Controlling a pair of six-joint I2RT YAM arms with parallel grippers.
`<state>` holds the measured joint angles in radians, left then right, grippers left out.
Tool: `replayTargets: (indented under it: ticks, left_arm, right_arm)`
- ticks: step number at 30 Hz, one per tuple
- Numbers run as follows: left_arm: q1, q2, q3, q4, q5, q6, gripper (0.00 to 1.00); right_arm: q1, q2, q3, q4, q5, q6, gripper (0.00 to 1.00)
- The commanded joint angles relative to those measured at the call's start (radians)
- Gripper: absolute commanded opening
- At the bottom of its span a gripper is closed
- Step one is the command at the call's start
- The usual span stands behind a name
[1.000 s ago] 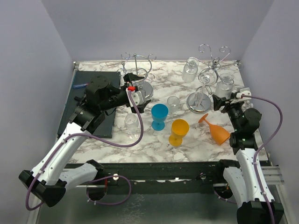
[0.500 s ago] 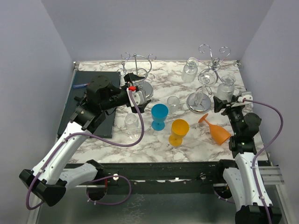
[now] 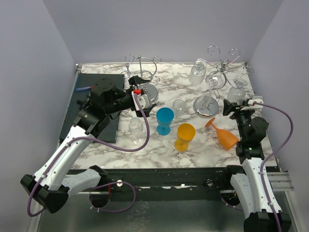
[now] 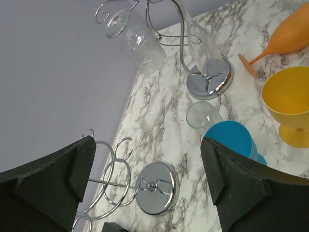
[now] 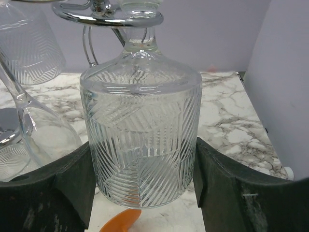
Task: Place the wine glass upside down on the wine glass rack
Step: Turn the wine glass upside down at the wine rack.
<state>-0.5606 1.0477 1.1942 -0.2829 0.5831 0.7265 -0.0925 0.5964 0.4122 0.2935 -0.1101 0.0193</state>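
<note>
Right gripper [image 5: 142,181] pinching the ribbed clear wine glass [image 5: 140,140] by its bowl, one pad on either side. The glass is bowl-down, stem up in a wire loop of the wine glass rack [image 5: 108,17], near the far right corner of the counter [image 3: 203,145]. Left gripper [image 3: 143,90] spread wide and holding nothing, above a second rack [image 3: 141,72] toward the far left edge. Mid-counter: blue cup [image 3: 164,119] and yellow goblet [image 3: 185,135] upright, orange glass [image 3: 223,134] on its side toward the right edge.

Top external: high, looking down on whole bench [image 3: 203,144]. Left wrist: tilted, facing across bench toward far wine glass rack [image 4: 208,81]. Right wrist: very close on ribbed wine glass [image 5: 141,140] at same rack.
</note>
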Motion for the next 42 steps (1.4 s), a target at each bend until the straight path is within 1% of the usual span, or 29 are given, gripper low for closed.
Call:
replayTargets:
  ticks: [1, 6, 9, 10, 11, 13, 16, 18, 22, 24, 26, 27, 28, 35, 39, 42]
  left_arm:
    - [-0.002, -0.006, -0.008, 0.016, 0.012, 0.006, 0.99]
    - [-0.002, -0.005, -0.007, 0.017, 0.012, 0.007, 0.99]
    - [-0.002, -0.003, -0.008, 0.017, 0.014, 0.005, 0.99]
    - [-0.002, -0.003, -0.008, 0.017, 0.014, 0.005, 0.99]
    - [-0.002, -0.003, -0.007, 0.019, 0.014, 0.004, 0.99]
    - [-0.002, -0.002, -0.005, 0.019, 0.013, 0.005, 0.99]
    - [-0.002, 0.003, -0.002, 0.020, 0.015, 0.003, 0.99]
    - [-0.002, 0.004, -0.002, 0.021, 0.018, 0.000, 0.99]
    - [-0.002, 0.007, -0.001, 0.022, 0.023, -0.005, 0.99]
    - [-0.002, 0.007, -0.001, 0.023, 0.024, -0.006, 0.99]
    - [-0.002, 0.007, -0.001, 0.023, 0.026, -0.006, 0.99]
    - [-0.002, 0.007, 0.001, 0.023, 0.027, -0.007, 0.99]
    - [-0.002, 0.008, 0.001, 0.023, 0.029, -0.008, 0.99]
    - [-0.002, 0.006, 0.008, 0.024, 0.037, -0.018, 0.99]
    - [-0.001, 0.005, 0.014, 0.024, 0.035, -0.037, 0.99]
    - [-0.002, 0.012, 0.026, 0.023, 0.036, -0.073, 0.99]
  right_arm:
    - [-0.001, 0.025, 0.005, 0.075, 0.104, 0.023, 0.00]
    - [-0.002, 0.068, 0.019, 0.078, 0.104, 0.031, 0.00]
    - [-0.001, 0.095, 0.031, 0.082, 0.077, 0.029, 0.01]
    - [-0.002, 0.105, 0.035, 0.078, 0.064, 0.027, 0.06]
    - [-0.002, 0.112, 0.040, 0.075, 0.052, 0.025, 0.15]
    - [-0.002, 0.125, 0.046, 0.065, 0.033, 0.025, 0.28]
    - [-0.002, 0.128, 0.053, 0.047, 0.017, 0.028, 0.44]
    - [-0.002, 0.121, 0.055, 0.033, 0.017, 0.026, 0.52]
    - [-0.002, 0.092, 0.068, -0.022, 0.024, 0.012, 0.63]
    - [-0.001, 0.072, 0.075, -0.049, 0.024, 0.011, 0.70]
    - [-0.001, 0.052, 0.085, -0.086, 0.011, 0.008, 0.87]
    - [-0.002, 0.046, 0.091, -0.110, 0.005, 0.008, 0.98]
    - [-0.002, 0.037, 0.097, -0.128, 0.003, 0.008, 1.00]
    - [-0.002, -0.028, 0.138, -0.225, 0.007, 0.011, 1.00]
    - [-0.002, -0.041, 0.249, -0.367, -0.016, 0.018, 1.00]
    - [-0.002, -0.048, 0.349, -0.448, -0.095, 0.030, 1.00]
